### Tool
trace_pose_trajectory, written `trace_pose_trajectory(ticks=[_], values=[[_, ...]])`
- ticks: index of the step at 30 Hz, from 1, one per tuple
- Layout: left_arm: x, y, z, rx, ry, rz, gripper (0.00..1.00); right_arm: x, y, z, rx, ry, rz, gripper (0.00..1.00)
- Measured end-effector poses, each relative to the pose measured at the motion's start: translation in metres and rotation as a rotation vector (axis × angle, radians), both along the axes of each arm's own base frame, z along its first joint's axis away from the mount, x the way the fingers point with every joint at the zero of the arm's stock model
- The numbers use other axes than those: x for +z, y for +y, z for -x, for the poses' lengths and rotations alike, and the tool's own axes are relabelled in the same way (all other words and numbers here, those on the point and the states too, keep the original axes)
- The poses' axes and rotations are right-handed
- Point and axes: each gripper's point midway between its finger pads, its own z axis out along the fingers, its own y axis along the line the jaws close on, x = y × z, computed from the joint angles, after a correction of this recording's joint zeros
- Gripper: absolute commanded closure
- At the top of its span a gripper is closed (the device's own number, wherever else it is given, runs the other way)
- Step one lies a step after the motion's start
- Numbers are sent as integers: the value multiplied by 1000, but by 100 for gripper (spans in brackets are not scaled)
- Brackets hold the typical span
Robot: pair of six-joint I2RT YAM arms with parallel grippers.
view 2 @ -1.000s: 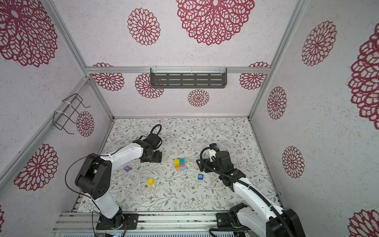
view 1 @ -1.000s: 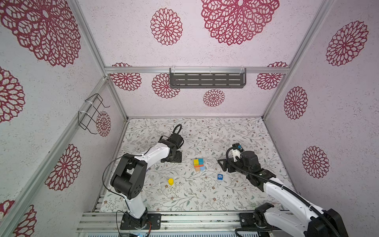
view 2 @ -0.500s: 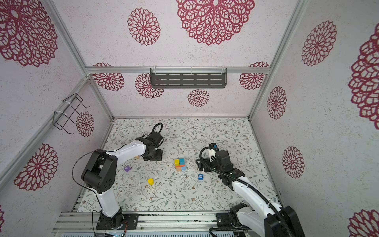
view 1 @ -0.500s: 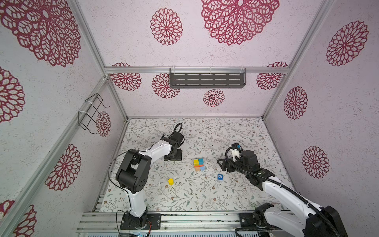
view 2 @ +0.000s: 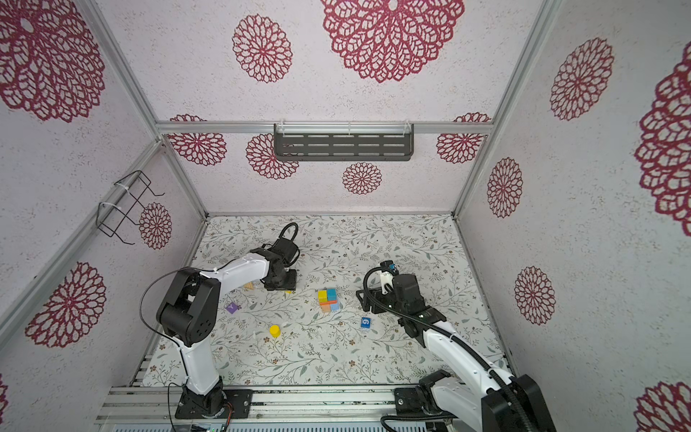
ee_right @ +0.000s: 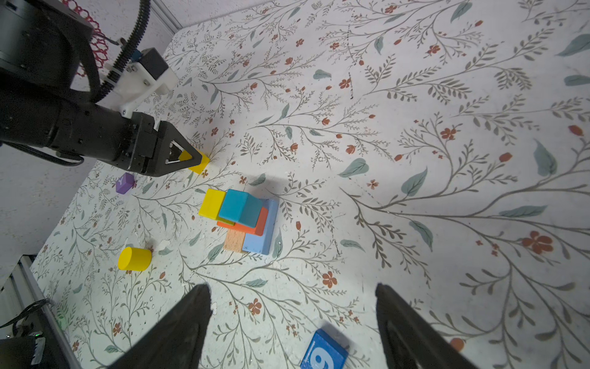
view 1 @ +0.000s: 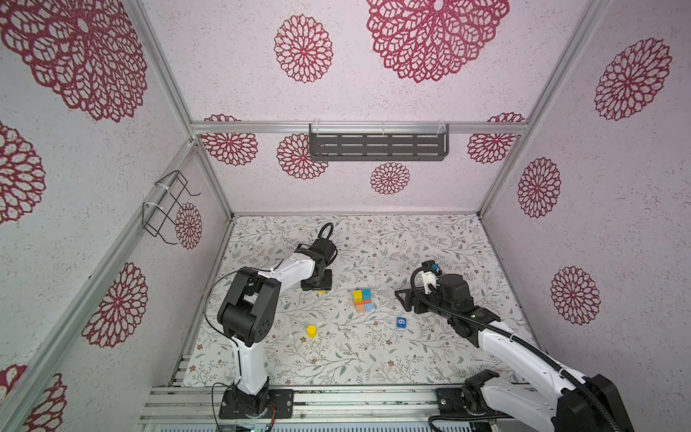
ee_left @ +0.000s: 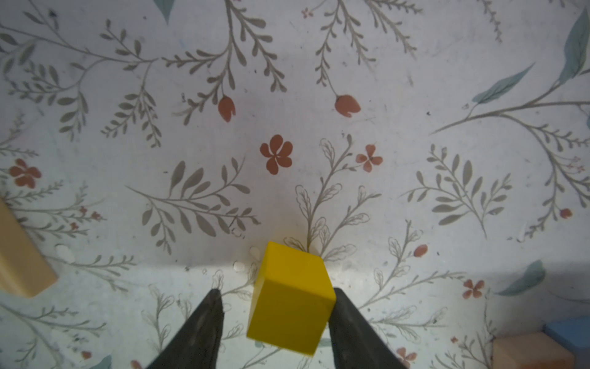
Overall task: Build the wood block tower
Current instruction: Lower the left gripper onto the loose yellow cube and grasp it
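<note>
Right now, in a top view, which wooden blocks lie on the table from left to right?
Purple cube → tan wooden block → yellow cylinder → stacked coloured block tower → blue number cube.

In both top views the left end effector [view 1: 317, 286] is hiding nearly all of the yellow cube [ee_right: 200, 163] — just a sliver is showing. The tan block [ee_left: 19, 255] is running off the left wrist view's edge — and the blue numbered block [ee_right: 323, 353] is getting clipped in the right wrist view.
</note>
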Motion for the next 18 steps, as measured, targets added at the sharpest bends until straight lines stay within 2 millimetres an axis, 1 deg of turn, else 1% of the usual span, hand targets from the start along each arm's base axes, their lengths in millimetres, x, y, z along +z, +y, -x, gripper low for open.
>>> trace_pose_trajectory(ticks=[8, 13, 18], values=[[2, -2, -7, 5, -10, 8, 61, 0, 0, 0, 0, 0, 0, 16], [2, -2, -6, 5, -7, 13, 65, 0, 0, 0, 2, 1, -2, 16], [2, -3, -6, 6, -3, 15, 66, 0, 0, 0, 3, 2, -4, 16]])
